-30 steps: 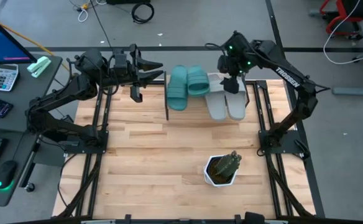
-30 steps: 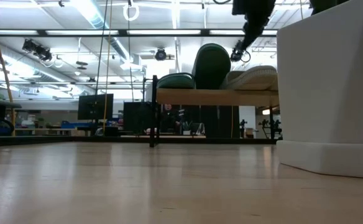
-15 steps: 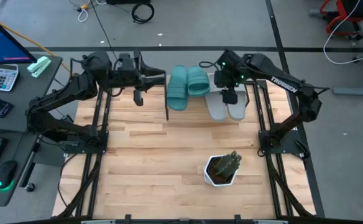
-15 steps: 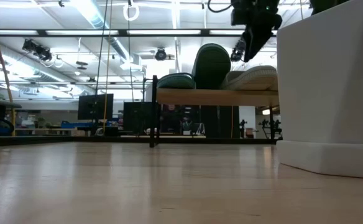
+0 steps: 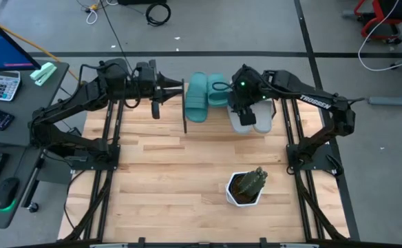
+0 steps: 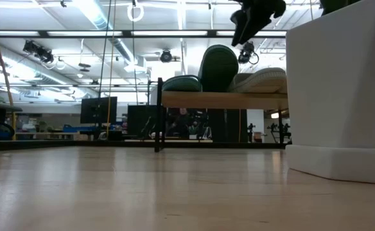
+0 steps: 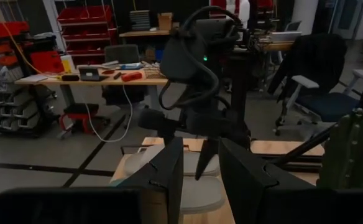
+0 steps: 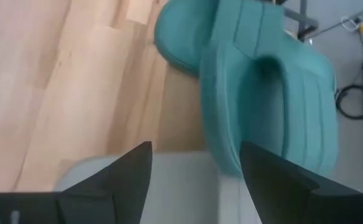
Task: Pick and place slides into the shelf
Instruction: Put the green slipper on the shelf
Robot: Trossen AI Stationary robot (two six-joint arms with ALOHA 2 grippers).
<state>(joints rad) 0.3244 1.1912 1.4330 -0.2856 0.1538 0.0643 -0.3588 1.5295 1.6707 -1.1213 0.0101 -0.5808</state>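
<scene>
The right gripper [image 5: 241, 110] hangs over the shelf [image 6: 223, 99] at the far edge of the table [image 5: 187, 172], its fingers [image 8: 128, 171] spread wide with nothing between them. In the right wrist view they frame the edge of a grey slide [image 8: 169, 180] and the side of a teal slide [image 8: 262, 93] just beyond, but they touch neither.

All four slides sit on the shelf. The teal pair [image 5: 206, 95] takes the left half; one of them leans up on its side against its flat-lying mate, as the low view shows. The grey pair [image 5: 252, 118] lies flat on the right half, partly hidden beneath the right wrist.

The left gripper [image 5: 175, 86] waits just off the shelf's left end, pointing at the teal pair, fingers [image 7: 169, 171] part-way apart and holding nothing. From its wrist camera the right arm stands straight ahead over a grey slide.

Near the table's front, well apart from the shelf, stands a white pot with a cactus [image 5: 246, 187]; in the low view it blocks the shelf's right end.
</scene>
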